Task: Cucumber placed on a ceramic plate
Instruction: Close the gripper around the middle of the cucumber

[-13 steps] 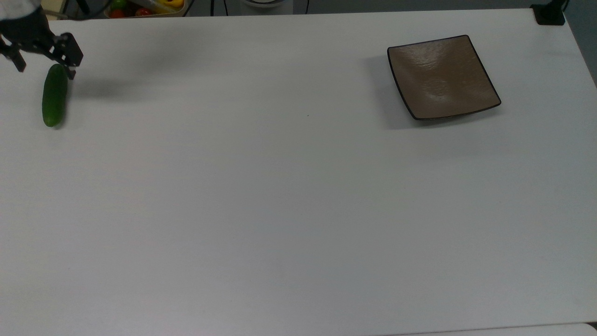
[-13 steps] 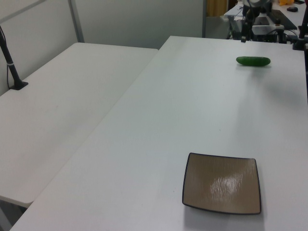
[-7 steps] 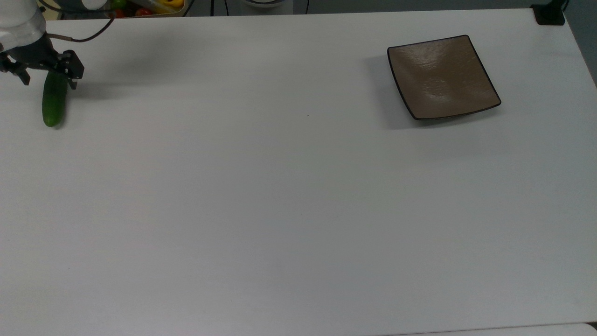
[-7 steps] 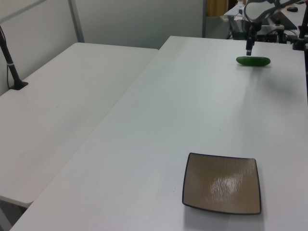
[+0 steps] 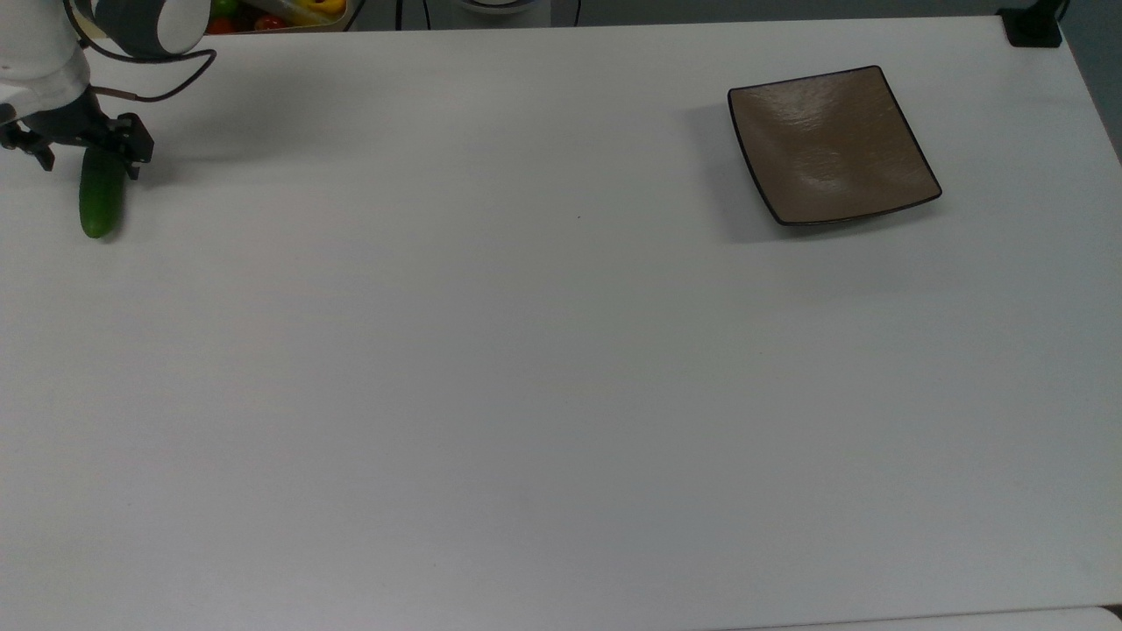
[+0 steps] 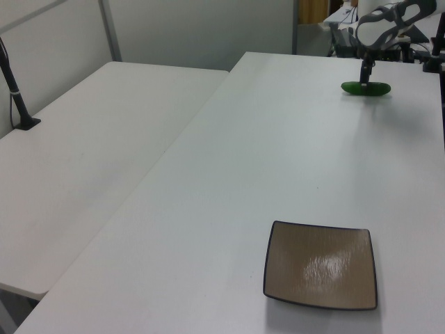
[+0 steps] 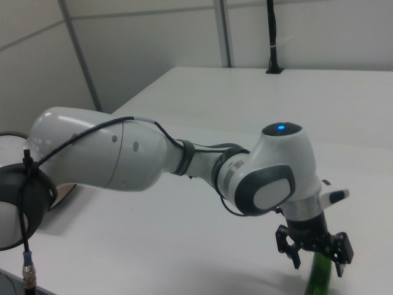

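One square, glossy brown ceramic plate (image 6: 320,264) sits bare in the lower right of the left view. Far behind it, at the upper right, the small dark green cucumber (image 6: 366,88) lies on the white table (image 6: 278,153). The black two-finger gripper (image 5: 85,158) stands spread wide astride the cucumber's far end at the top view's upper left.

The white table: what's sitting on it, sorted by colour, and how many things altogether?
Green: 1, the small smooth dark green cucumber, lying flat near the top view's left edge, with the open black two-finger gripper straddling its far end.
Brown: 1, the square glossy brown ceramic plate with a thin dark rim, bare, toward the top view's right.
Total: 2 things on the white table.
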Controlling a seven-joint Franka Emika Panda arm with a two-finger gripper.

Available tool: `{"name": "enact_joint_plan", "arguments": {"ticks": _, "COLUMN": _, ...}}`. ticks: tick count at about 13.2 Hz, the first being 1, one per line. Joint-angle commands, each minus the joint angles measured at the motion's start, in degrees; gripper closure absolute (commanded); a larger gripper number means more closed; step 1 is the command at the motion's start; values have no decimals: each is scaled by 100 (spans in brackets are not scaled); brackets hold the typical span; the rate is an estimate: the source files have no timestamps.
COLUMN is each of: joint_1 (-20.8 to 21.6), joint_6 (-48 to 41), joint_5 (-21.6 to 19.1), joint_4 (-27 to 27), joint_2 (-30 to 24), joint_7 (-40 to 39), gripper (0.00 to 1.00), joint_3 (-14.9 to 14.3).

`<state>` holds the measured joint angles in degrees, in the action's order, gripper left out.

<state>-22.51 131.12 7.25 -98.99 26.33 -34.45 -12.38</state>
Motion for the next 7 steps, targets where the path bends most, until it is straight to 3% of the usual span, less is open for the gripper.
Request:
{"name": "enact_joint_plan", "arguments": {"ticks": 1, "joint_1": 36, "joint_6": 186, "joint_5": 92, "joint_4": -103, "joint_2": 108, "joint_7": -97, "gripper": 0, "joint_3": -54}}
{"name": "enact_joint_plan", "arguments": {"ticks": 4, "joint_1": 36, "joint_6": 186, "joint_5": 119, "joint_4": -120, "joint_2": 135, "joint_7": -132, "gripper": 5, "joint_3": -54}}
{"name": "enact_joint_plan", "arguments": {"ticks": 7, "joint_1": 27, "joint_6": 160, "joint_5": 136, "joint_4": -146, "joint_2": 127, "joint_7": -552, "gripper": 36, "joint_3": -63}}
